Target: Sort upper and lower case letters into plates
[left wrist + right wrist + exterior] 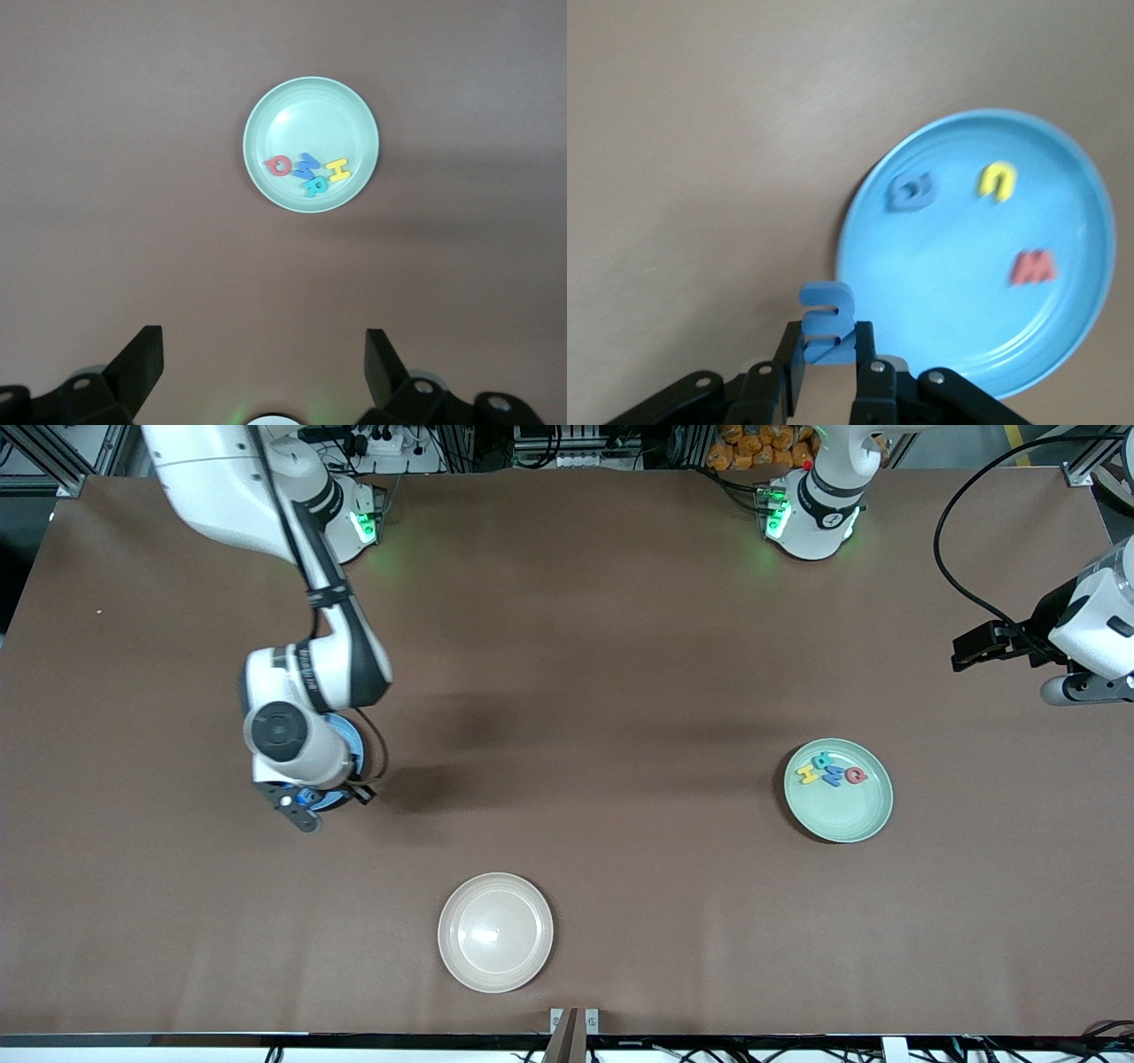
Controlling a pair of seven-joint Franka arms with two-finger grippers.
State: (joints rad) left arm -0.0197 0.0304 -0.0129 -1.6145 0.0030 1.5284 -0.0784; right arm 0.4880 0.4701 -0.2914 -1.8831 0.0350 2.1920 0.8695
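1. A blue letter (826,323) is pinched in the right claw (826,376), held over the rim of the blue plate (957,354) toward the right arm's end of the counter (620,691).
2. Three letters – blue (911,190), yellow (998,180), red (1032,266) – are seen lying in that plate.
3. Four letters (830,769) are gathered in the mint plate (842,819).
4. The left claw (264,359) is held spread – nothing gripped – waiting above the counter.
5. A cream plate (495,932) is set nearest the front camera.

Brown table (620,691) covers nearly whole front view, surface matte, faint creases and soft shadows across middle. Cream-beige round plate (495,932) sits on table near edge closest to front camera, about midway between table ends; shallow, rimmed, nothing in it, glossy highlight at centre. Orange items (757,447) heaped off table at top edge of front view; kind cannot be told. Small metal bracket (573,1027) at table's near edge.
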